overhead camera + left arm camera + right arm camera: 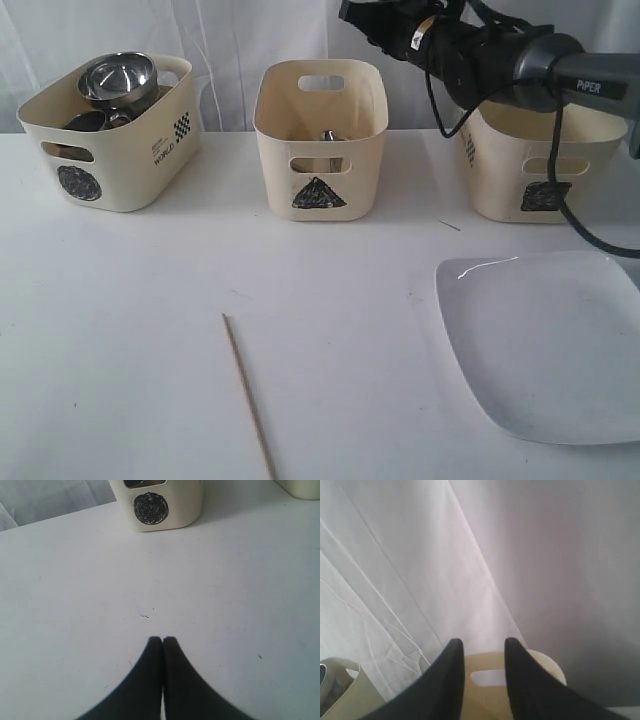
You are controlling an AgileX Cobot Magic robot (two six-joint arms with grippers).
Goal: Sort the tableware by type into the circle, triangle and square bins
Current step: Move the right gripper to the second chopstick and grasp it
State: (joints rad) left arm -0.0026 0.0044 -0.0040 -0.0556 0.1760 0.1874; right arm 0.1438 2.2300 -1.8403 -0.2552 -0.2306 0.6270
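White curtain (240,40) hangs behind a white table (330,290). The 3 cream bins stand in a row along its far edge, marks facing forward so each can be read. The circle bin (130,165) is toward the far left corner, the triangle bin (320,150) at the middle and the square bin (510,180) toward the far right corner. A steel bowl (118,78) sits on top of other steel ware in the circle bin, and a bit of cutlery (327,135) shows inside the triangle bin. Not yet sorted are 1 chopstick (248,395), lying near the front edge left of the middle, and the large white plate (545,345) at the front right corner.

The right gripper (483,641) is high over the triangle bin, its 2 jaws apart with nothing between them; that height would suit a drop into the bin. The exterior view shows the arm reaching across but not the jaw gap, which only the right wrist view gives. The left gripper (162,640) is absent from the exterior view. Its own wrist view shows it closed, empty and well above bare table, facing the circle mark, likely parked out of the way.
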